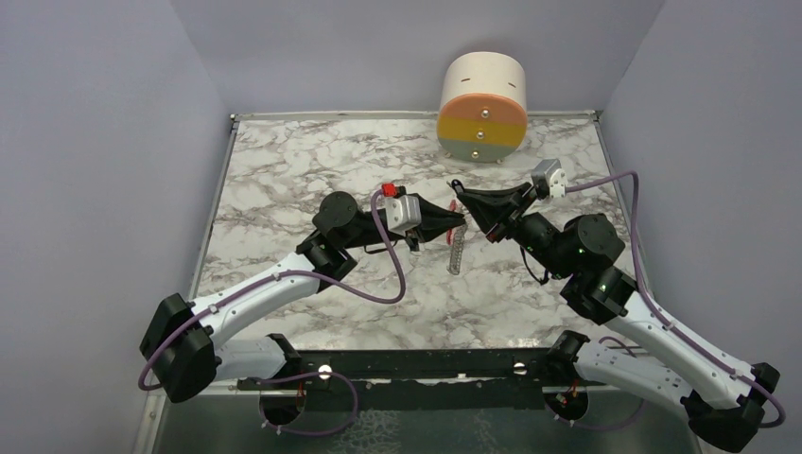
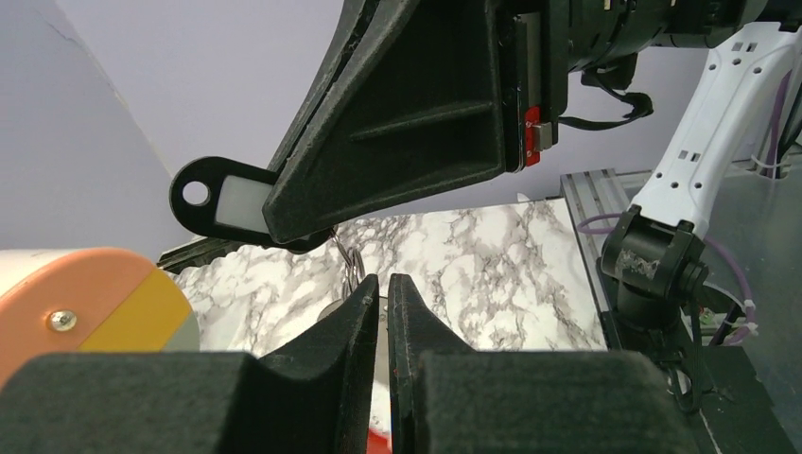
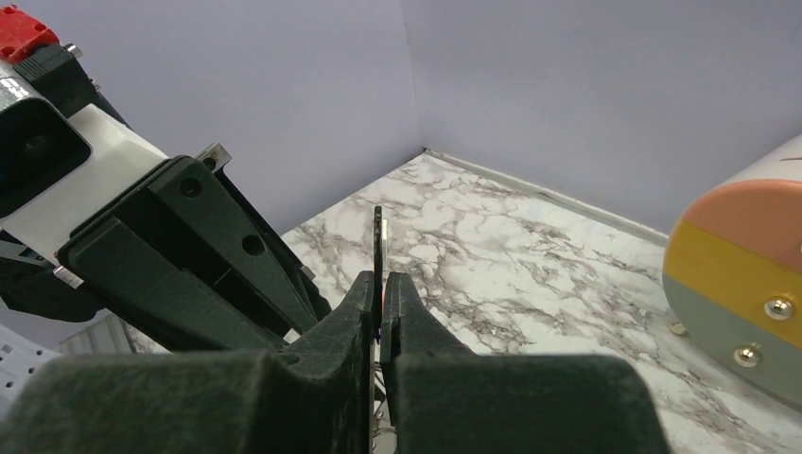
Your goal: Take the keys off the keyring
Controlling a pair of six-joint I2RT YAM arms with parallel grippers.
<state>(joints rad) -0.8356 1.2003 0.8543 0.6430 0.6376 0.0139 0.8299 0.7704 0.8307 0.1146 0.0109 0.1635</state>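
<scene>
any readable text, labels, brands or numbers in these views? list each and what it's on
None readable in any view.
The black key tag has a pale label window, but it looks blank.
The round drawer unit shows only coloured fronts and small metal knobs, no lettering.

worktop [image 1: 284, 170]: smooth, marble-patterned, faint sheen | left pincer [image 2: 383, 284], right pincer [image 3: 380, 284]: matt black grainy plastic | keys [image 1: 456, 251]: dull silvery metal, bright red plastic | key tag [image 2: 217, 199]: smooth black plastic | round cabinet [image 1: 482, 104]: matt pastel, shiny metal knobs
</scene>
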